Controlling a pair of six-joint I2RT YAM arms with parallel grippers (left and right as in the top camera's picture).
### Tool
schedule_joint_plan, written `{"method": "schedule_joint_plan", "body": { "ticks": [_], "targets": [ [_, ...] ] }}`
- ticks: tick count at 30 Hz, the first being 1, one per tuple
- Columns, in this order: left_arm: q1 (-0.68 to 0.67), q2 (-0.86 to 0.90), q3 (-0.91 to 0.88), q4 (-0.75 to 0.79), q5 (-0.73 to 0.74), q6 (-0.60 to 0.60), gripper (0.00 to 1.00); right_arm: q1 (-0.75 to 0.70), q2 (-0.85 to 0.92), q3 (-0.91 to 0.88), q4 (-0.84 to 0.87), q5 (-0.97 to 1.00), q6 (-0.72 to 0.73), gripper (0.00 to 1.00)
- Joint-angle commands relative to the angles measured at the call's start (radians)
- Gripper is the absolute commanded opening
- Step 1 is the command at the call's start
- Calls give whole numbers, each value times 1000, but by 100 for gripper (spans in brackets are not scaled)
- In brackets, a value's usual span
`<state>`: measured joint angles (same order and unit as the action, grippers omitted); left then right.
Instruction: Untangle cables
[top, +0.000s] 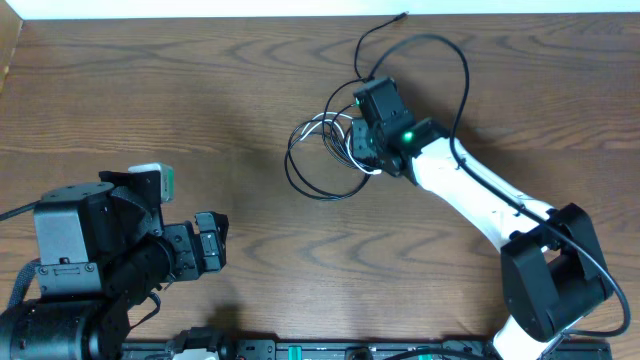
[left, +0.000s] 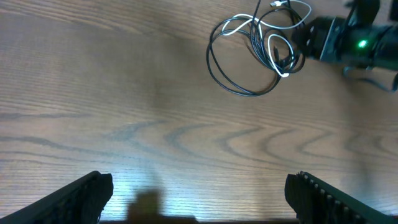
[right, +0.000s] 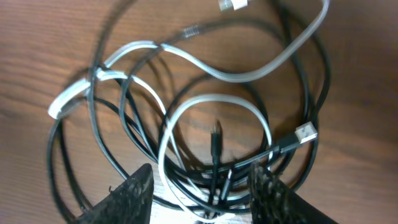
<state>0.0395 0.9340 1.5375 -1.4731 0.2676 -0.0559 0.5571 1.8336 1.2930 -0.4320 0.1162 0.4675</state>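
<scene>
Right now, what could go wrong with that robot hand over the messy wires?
The right gripper hovers over several strands of the thin black and white tangled cables at once, so pulling might drag the whole bundle or tighten knots. The small silver flat plug lies among the loops and could snag.

Brown wood-grain table (top: 150, 90) fills every view. White strip (top: 200, 8) runs along its far edge, possibly wall. Paler wood edge (top: 8, 50) at far left corner. Soft glare (left: 186, 186) on tabletop.
</scene>
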Motion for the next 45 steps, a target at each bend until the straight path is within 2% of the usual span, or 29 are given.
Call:
{"method": "schedule_joint_plan", "body": {
  "ticks": [1, 6, 10, 12, 13, 16, 18, 21, 28, 36, 39, 45],
  "targets": [
    [7, 1, 5, -4, 12, -5, 94, 7, 2, -66, 33, -20, 32, 44],
    [7, 1, 5, -7, 12, -5, 94, 7, 2, -135, 76, -42, 31, 43],
    [7, 1, 5, -8, 12, -6, 94, 8, 2, -164, 100, -53, 2, 31],
    [7, 1, 5, -8, 12, -6, 94, 8, 2, -170, 101, -76, -4, 28],
    [7, 1, 5, -8, 12, -6, 94, 8, 2, -171, 100, -89, -8, 28],
    [7, 1, 5, -7, 13, -5, 94, 8, 2, -171, 122, -164, -64, 42],
    [7, 2, 5, -6, 12, -5, 94, 8, 2, -171, 166, -241, -158, 50],
    [7, 5, 5, -7, 13, -2, 95, 7, 2, -171, 235, -283, -267, 55],
    [7, 6, 5, -5, 12, -2, 94, 8, 2, -171, 340, -284, -362, 52],
    [7, 6, 5, 8, 13, -2, 94, 16, 70, -170, 393, -321, -364, 48],
    [7, 6, 5, 8, 12, -2, 94, 17, 127, -170, 422, -368, -364, 43],
    [7, 6, 5, 8, 13, -2, 94, 21, 181, -170, 425, -415, -364, 43]
  ]
}}
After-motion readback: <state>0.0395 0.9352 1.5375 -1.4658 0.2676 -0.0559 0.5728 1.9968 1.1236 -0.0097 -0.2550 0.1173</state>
